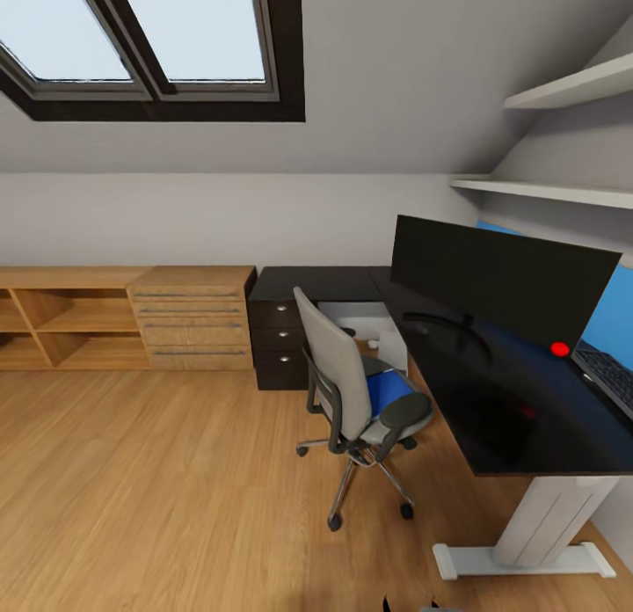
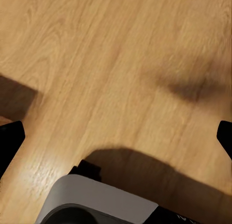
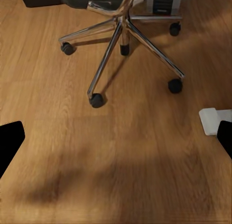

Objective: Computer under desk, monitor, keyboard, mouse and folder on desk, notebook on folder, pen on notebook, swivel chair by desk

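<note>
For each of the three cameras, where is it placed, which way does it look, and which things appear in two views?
Head view: on the robot's head, looking forward and down at the glossy black desk and grey padded swivel chair.
Left wrist view: near the left gripper, facing the wooden floor; dark fingers at the edges.
Right wrist view: near the right gripper, facing the chair's chrome star base.
Shared: chair, floor.

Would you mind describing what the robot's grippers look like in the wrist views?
Little of them shows. The left gripper's fingertips are plain black, blunt wedges at both edges of the left wrist view. The right gripper's fingertips look the same: black, unmarked. No cables or markings are visible on either.
</note>
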{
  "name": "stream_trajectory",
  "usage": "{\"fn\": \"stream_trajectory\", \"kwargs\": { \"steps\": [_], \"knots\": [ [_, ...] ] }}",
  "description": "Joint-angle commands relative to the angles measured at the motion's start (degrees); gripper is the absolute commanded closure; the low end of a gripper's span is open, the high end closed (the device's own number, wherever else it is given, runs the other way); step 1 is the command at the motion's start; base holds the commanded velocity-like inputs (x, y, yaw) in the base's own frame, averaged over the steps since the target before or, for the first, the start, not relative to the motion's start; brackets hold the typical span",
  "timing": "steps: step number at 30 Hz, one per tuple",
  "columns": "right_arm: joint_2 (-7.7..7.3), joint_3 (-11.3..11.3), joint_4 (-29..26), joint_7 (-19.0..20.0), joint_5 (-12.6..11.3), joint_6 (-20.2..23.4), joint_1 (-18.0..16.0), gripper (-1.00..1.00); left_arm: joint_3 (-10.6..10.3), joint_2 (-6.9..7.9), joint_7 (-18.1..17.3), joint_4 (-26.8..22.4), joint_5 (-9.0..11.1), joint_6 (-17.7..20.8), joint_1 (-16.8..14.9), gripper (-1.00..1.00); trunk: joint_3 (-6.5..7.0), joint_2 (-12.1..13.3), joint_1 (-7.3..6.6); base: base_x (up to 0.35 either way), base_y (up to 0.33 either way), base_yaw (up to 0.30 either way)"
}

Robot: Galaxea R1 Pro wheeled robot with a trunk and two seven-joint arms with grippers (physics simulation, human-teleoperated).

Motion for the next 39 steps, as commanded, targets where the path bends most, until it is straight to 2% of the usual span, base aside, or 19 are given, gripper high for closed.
{"fn": "stream_trajectory", "kwargs": {
  "steps": [1, 13, 21, 25, 34, 39],
  "knots": [
    [0.06, -0.15, 0.15, -0.03, -0.01, -0.20, -0.04, -1.00, 0.21, -0.05, 0.10, 0.01, -0.03, -0.14, -0.04, -1.00, -0.24, -0.45, 0.23, 0.000, 0.000, 0.000],
    [-0.03, -0.19, 0.29, -0.08, 0.04, -0.36, -0.04, -1.00, 0.29, -0.06, 0.26, -0.82, -0.12, -0.52, -0.02, -1.00, -2.40, -5.26, 2.86, 0.000, 0.000, 0.000],
    [-0.10, -0.24, 0.37, -0.15, 0.04, -0.33, -0.04, -1.00, 0.35, -0.02, 0.11, -3.08, -0.13, -2.96, 0.01, -1.00, -3.83, -8.47, 4.62, 0.000, 0.000, 0.000],
    [-0.11, -0.26, 0.38, -0.21, 0.04, -0.31, -0.04, -1.00, 0.35, 0.04, 0.08, -4.86, -0.13, -3.61, 0.05, -1.00, -4.55, -10.07, 5.50, 0.000, 0.000, 0.000],
    [-0.09, -0.26, 0.39, -0.19, -0.02, -0.31, -0.04, -1.00, 0.29, -0.06, 0.07, -12.36, -0.20, -3.68, 0.24, -1.00, -6.17, -13.68, 7.47, 0.000, 0.000, 0.000],
    [-0.11, -0.26, 0.39, -0.16, 0.02, -0.30, -0.04, -1.00, 0.35, 0.03, 0.07, -13.34, -0.14, -3.58, 0.30, -1.00, -7.07, -15.69, 8.57, 0.000, 0.000, 0.000]
  ]
}}
